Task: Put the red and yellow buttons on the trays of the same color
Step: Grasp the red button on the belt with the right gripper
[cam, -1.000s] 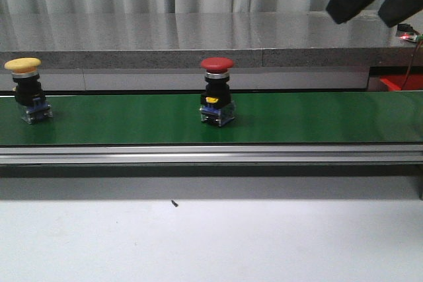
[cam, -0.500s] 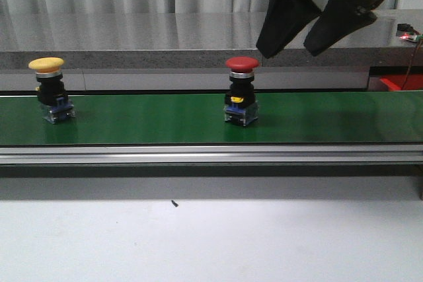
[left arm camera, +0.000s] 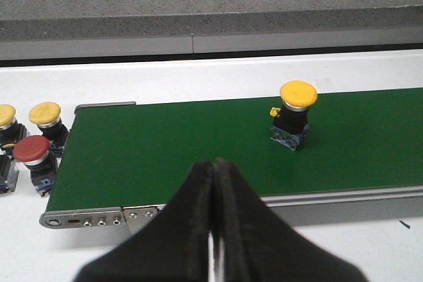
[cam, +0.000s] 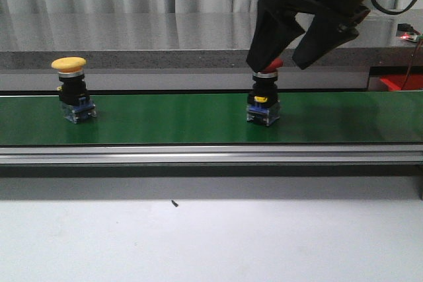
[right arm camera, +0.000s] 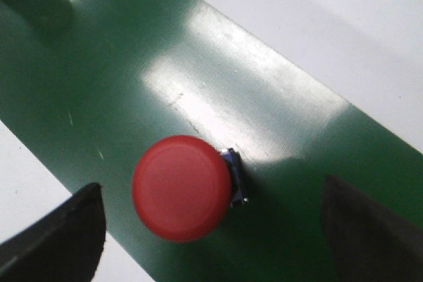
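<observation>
A red button [cam: 264,100] stands upright on the green belt [cam: 172,120], right of centre. My right gripper [cam: 282,63] hangs open just above it, one finger on each side of the red cap, and hides part of the cap. From the right wrist the red cap [right arm camera: 182,187] lies between the spread fingers, nearer one, and the right gripper [right arm camera: 211,193] touches nothing. A yellow button [cam: 73,87] stands on the belt at the left. The left wrist view also has this yellow button [left arm camera: 295,107], well ahead of my left gripper [left arm camera: 215,164], which is shut and empty. The trays are out of view.
Off the belt's end, two yellow-capped buttons [left arm camera: 45,115] and a red-capped one [left arm camera: 31,152] stand on the white table. A grey ledge [cam: 132,57] runs behind the belt. A small red thing [cam: 402,82] shows at the far right; I cannot tell what it is.
Both buttons have ridden the belt to the right. My right gripper has come down from the upper right and now straddles the red button's cap, still open.
</observation>
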Controlling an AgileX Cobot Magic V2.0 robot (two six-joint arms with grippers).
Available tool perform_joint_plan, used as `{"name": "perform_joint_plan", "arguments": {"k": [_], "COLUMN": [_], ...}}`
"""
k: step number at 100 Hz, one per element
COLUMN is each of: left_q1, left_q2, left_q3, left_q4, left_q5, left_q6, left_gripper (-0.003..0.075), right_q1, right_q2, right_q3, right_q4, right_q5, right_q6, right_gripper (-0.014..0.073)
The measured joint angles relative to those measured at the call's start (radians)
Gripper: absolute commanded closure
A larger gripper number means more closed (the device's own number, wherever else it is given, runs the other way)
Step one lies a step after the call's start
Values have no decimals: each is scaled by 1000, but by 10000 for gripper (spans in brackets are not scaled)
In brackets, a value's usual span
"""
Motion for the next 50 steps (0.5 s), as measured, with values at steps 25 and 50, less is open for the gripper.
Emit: {"name": "perform_joint_plan", "arguments": {"k": [25,50], "left_q1": [0,0], "left_q2": [0,0], "left_q3": [0,0], "left_q4": [0,-1], "left_q5": [-3,-3], "left_q6": [0,0], "left_gripper": [740,740], "right_q1": [0,-5], "right_q2": [34,40], "right_q3": [0,-32], "right_q4": [-5,-39], "right_q5": [-4,38], "right_q6": [2,6], "right_gripper": [238,372]}}
